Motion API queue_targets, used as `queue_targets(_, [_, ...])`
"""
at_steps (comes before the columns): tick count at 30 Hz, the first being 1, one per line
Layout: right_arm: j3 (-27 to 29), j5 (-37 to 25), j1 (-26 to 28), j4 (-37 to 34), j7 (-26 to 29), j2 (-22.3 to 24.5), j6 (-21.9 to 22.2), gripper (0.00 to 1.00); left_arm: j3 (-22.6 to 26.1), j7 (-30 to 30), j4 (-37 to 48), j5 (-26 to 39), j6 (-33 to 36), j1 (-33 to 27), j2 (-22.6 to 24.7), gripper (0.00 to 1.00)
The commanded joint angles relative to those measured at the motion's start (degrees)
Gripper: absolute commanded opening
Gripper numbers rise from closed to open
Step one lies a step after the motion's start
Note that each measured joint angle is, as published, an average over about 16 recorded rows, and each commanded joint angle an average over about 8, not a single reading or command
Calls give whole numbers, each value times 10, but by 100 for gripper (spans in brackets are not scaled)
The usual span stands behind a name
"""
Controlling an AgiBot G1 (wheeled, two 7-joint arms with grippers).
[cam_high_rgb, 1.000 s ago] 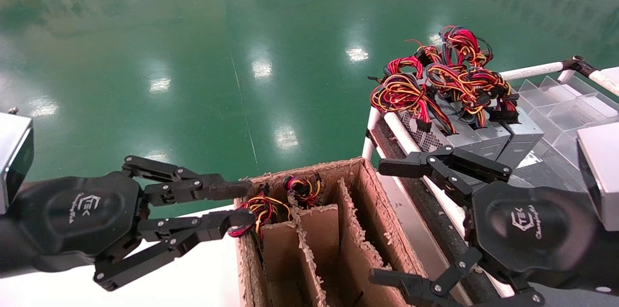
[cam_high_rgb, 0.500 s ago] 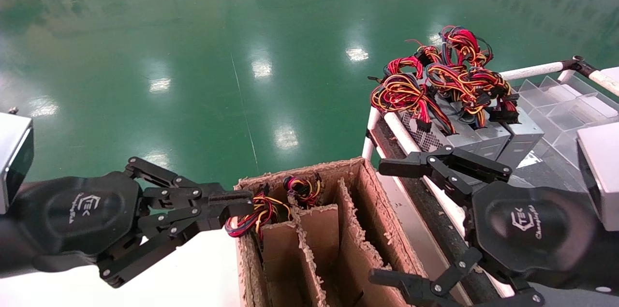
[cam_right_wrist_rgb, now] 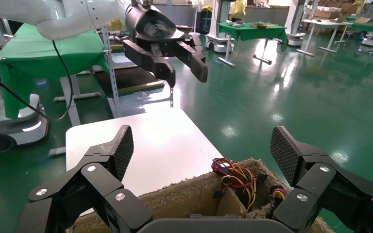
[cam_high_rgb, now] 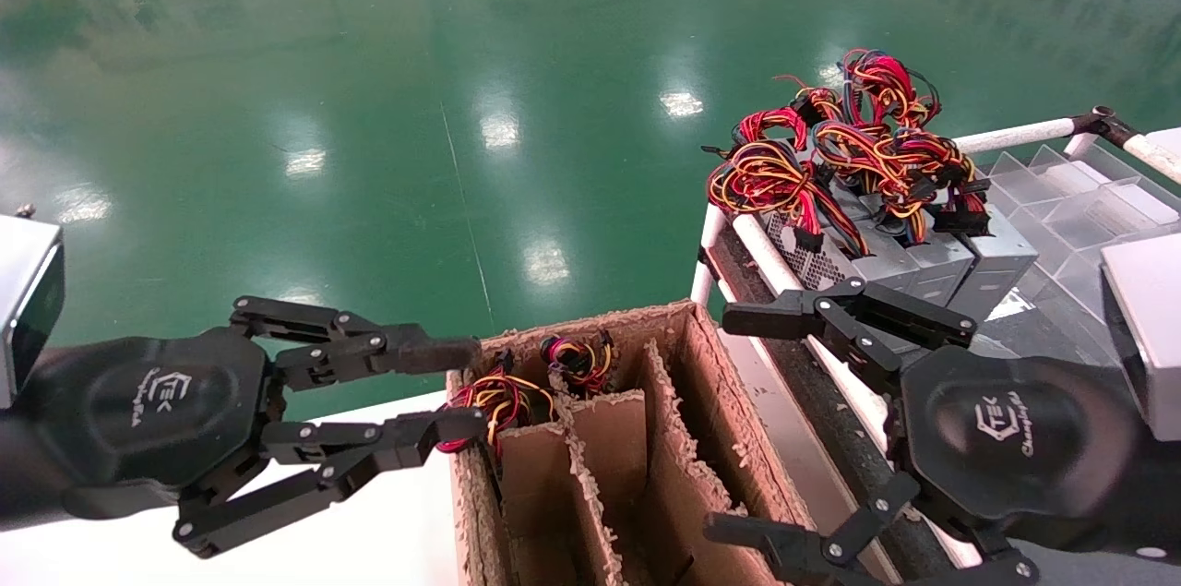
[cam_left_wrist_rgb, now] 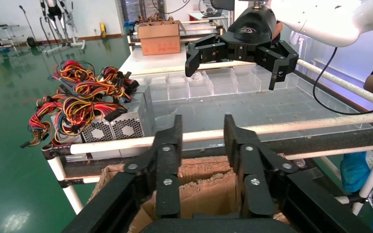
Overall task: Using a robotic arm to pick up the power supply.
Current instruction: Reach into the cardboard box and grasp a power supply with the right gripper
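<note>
Shows the power supply (cam_high_rgb: 807, 261) at 1 o'clock in the head view, first in a row of grey metal boxes on a rack and just behind the white rail (cam_high_rgb: 766, 256). Turns its honeycomb vent face toward 8 o'clock, at the rail and the cardboard carton (cam_high_rgb: 701, 364). Carries its wires (cam_high_rgb: 784, 180), red, yellow and orange with black plugs, heaped on the far end toward 12. Puts the long axis, at a guess, along 11 to 5 o'clock and tilted back, wire end up and away. Probably stacked that way to keep the cables clear of the flat sides and leave those sides free for a grasp.

Finds the right gripper (cam_high_rgb: 729, 424) at 5 o'clock, spread wide and holding nothing. Sets one fingertip just short of the box, at its 6 o'clock, and the other low over the carton's right edge, well apart from the first. Looks held open and turned this way so as to take the box across its flat sides, though that is only a judgement.

Places the left gripper (cam_high_rgb: 466, 386) at 8 o'clock, by the carton's left corner, spread partway. Straddles a second wire bundle (cam_high_rgb: 503, 397) sticking out of the carton's left compartment, with the lower finger against the loops and the upper one clear above. Pinches nothing. Hides whatever body lies under that bundle behind the carton wall.
</note>
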Motion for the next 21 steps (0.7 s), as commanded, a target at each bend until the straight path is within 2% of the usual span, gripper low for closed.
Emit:
queue_targets(1, [0,0,0,1,0,0,0,100,0,0,0,0,0,0,0,100])
queue_targets(13, [-8,-12,2,-51,0,-13,9,100,0,0,0,0,0,0,0,100])
queue_targets(21, [-40,-61,50,-108,4,-48,4,100,0,0,0,0,0,0,0,100])
